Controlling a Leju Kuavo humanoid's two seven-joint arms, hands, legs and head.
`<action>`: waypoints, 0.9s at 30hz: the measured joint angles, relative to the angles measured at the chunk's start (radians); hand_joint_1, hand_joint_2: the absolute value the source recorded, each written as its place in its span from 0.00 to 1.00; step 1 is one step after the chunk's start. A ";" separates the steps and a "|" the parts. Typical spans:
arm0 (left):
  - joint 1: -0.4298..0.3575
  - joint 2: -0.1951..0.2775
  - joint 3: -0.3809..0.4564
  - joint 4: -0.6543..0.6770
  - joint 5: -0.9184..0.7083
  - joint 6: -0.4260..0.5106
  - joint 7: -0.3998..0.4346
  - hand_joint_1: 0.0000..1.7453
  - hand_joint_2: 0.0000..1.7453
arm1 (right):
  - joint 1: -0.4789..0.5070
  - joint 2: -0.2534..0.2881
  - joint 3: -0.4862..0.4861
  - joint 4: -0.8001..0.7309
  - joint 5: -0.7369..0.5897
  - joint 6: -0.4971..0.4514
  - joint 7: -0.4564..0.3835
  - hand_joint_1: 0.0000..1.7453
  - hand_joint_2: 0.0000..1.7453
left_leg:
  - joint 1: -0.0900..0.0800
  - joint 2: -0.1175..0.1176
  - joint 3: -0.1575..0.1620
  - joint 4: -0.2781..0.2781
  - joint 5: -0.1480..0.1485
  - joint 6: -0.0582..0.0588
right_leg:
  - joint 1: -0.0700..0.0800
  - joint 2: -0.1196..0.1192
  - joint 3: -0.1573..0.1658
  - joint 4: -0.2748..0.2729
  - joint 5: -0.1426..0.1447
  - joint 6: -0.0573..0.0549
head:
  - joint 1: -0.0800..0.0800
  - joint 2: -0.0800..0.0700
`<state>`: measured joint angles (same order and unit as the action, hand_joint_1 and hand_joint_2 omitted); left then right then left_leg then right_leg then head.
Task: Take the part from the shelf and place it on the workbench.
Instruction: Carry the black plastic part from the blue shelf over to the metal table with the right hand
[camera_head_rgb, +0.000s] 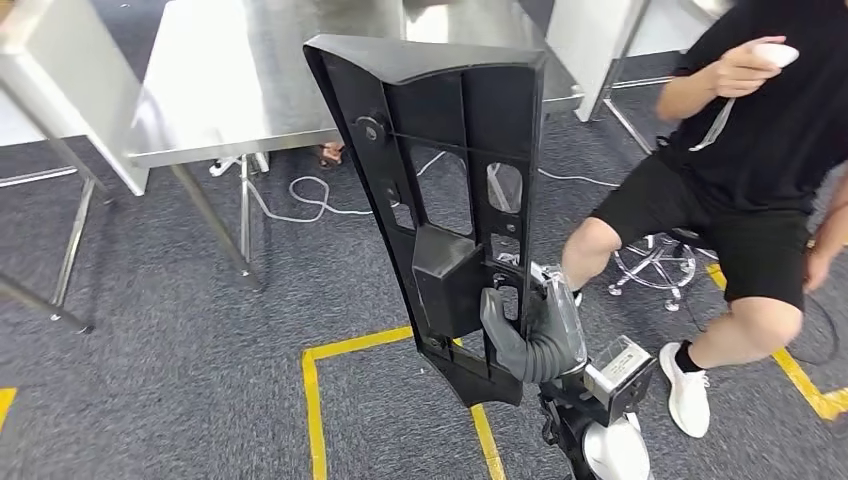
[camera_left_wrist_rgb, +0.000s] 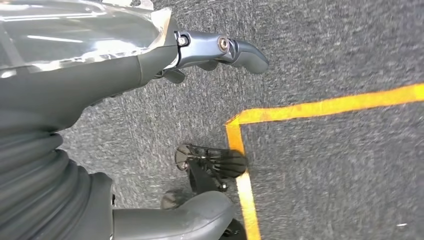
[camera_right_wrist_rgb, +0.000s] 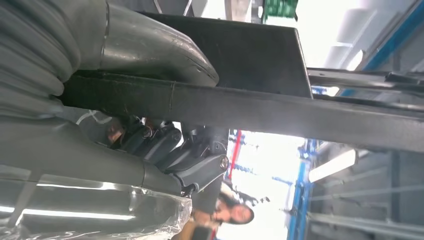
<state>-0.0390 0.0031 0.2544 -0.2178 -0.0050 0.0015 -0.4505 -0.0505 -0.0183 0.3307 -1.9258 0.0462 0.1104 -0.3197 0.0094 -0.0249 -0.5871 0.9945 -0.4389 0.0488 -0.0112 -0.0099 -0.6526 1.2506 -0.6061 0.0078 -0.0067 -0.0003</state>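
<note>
Part: a tall black plastic panel (camera_head_rgb: 440, 190) with ribs and cut-out openings stands nearly upright, tilted slightly, above the right hand that carries it over grey carpet.
Right hand: the right hand (camera_head_rgb: 530, 330) grips the part near its lower end, thumb wrapped over the front face; in the right wrist view the thumb (camera_right_wrist_rgb: 165, 50) presses one side of the part's edge (camera_right_wrist_rgb: 280, 112) while the darker fingers (camera_right_wrist_rgb: 165, 145) curl against the other.
Left hand: the left hand (camera_left_wrist_rgb: 150, 65) hangs over the carpet, holding nothing, its fingers (camera_left_wrist_rgb: 235, 50) extended and apart from the thumb (camera_left_wrist_rgb: 175, 220).
Workbench: a steel workbench (camera_head_rgb: 250, 90) stands beyond the raised part, well apart from the right hand.
Floor: yellow tape (camera_head_rgb: 315, 400) marks a corner on the carpet below the part; a white cable (camera_head_rgb: 310, 195) loops under the workbench.
Person: a person in black shirt and shorts (camera_head_rgb: 750, 190) sits on a stool to the right of the right hand, a white object in one raised hand (camera_head_rgb: 745, 65).
</note>
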 joint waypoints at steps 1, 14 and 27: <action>0.001 -0.001 0.001 0.000 -0.001 0.000 0.000 0.00 1.00 | 0.001 -0.001 0.000 0.000 0.001 0.000 0.000 1.00 1.00 | 0.000 -0.010 0.000 0.001 0.000 0.000 | -0.003 0.002 -0.018 0.028 -0.003 0.006 | 0.000 0.000; 0.008 -0.005 0.011 -0.006 -0.008 0.009 -0.003 0.00 1.00 | -0.003 0.001 -0.002 -0.001 0.047 -0.015 0.013 1.00 1.00 | 0.000 -0.043 0.003 0.016 -0.018 -0.003 | -0.010 0.021 0.086 -0.233 0.126 0.022 | -0.001 0.000; 0.008 -0.006 0.024 -0.006 -0.028 0.021 -0.015 0.00 1.00 | -0.004 0.002 0.000 -0.011 0.139 -0.090 0.028 1.00 1.00 | 0.000 -0.039 0.005 0.011 -0.019 -0.034 | -0.004 0.022 0.086 -0.232 0.124 0.006 | 0.000 0.000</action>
<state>-0.0308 -0.0027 0.2789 -0.2239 -0.0333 0.0225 -0.4653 -0.0544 -0.0164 0.3311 -1.9372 0.1848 0.0204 -0.2915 0.0096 -0.0636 -0.5823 1.0056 -0.4575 0.0153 -0.0154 0.0119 -0.5669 1.0187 -0.4818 0.0143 -0.0064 -0.0003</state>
